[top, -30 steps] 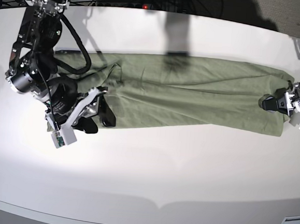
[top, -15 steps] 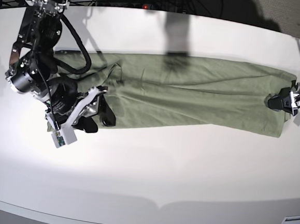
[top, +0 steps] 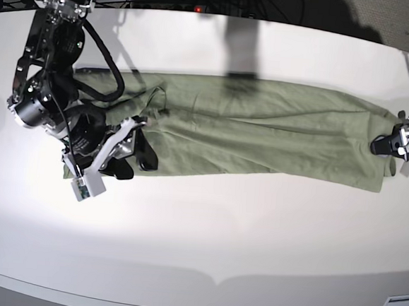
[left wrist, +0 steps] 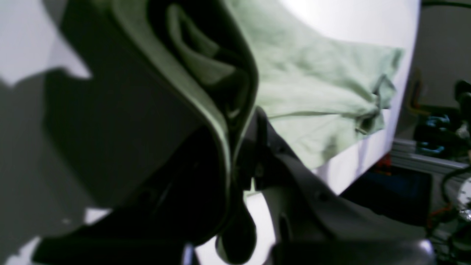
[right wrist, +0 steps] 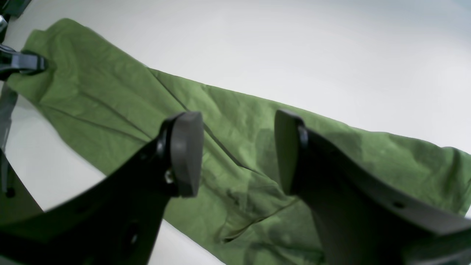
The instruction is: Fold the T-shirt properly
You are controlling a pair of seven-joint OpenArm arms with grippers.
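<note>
Base view showed the T-shirt [top: 263, 133] stretched lengthwise across the table [top: 206, 224]. At three o'clock the left gripper [top: 383, 146] had pinched its edge, likely to lift it; at nine o'clock the right gripper [top: 139, 150] hovered, fingers apart.

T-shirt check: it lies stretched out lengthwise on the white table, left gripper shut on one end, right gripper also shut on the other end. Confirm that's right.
Wrong about the right gripper: the right wrist view shows its jaws standing open above the T-shirt, gripping nothing. The rest holds: the left gripper is shut on the fabric, and the shirt lies stretched on the white table.
</note>
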